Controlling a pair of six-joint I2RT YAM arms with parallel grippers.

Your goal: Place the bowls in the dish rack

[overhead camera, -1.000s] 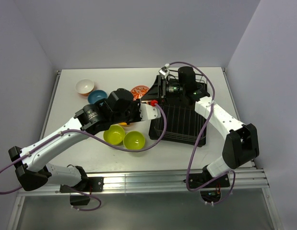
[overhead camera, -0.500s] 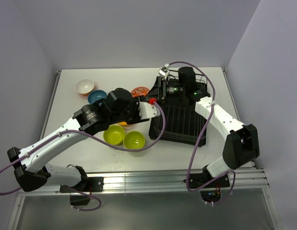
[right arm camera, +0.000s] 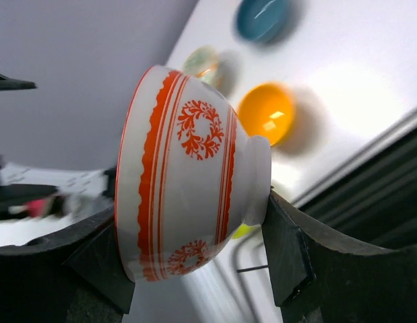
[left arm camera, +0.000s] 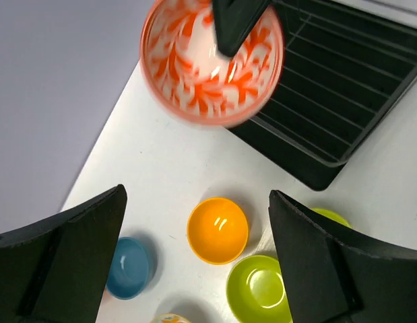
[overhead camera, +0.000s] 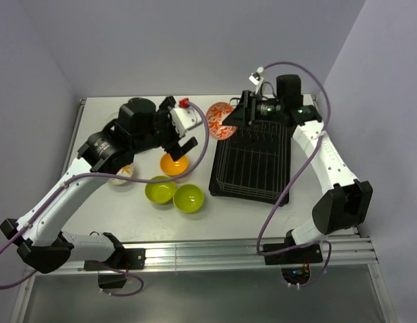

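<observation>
Right claw (overhead camera: 234, 120) pinches the red-patterned bowl (overhead camera: 219, 120), tipped on its side, aloft just off the far-left corner of the dish rack (overhead camera: 252, 165); left claw (overhead camera: 178, 126) hangs spread, empty, well left of the rack. Best to carry the bowl inward over the wires, then lower it between tines before releasing.

You are looking at a smooth, glossy sheen on the red-patterned white bowl (right arm camera: 188, 182), bright glints on the shiny plastic orange bowl (left arm camera: 217, 229) and blue bowl (left arm camera: 131, 266), thin black wire in the dish rack (overhead camera: 252, 161), and a matt white table (overhead camera: 221, 219).
</observation>
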